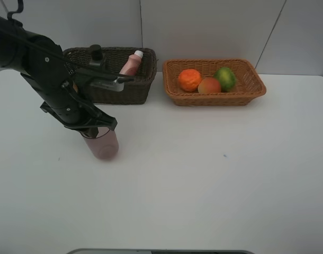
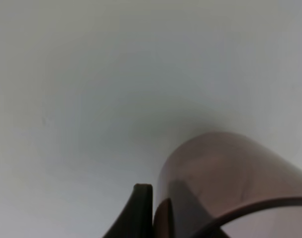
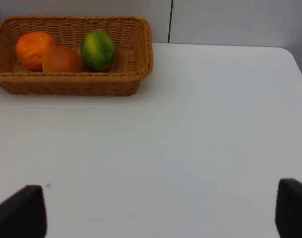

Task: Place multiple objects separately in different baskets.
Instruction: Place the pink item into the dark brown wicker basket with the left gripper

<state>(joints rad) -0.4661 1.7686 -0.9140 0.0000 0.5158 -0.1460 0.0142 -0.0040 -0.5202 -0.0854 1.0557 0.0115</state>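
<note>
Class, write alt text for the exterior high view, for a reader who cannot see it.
The left gripper is shut on a translucent purplish cup held tilted just above a white table. Behind it, a dark wicker basket holds a pink bottle and a dark pump bottle. To its right, a lighter basket holds three fruits.

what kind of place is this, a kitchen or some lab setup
Most likely a lab or test bench, not a kitchen: a bare white table against plain panel walls, two wicker baskets of sorted items, and a black robot arm's left gripper holding a purplish cup.
</note>
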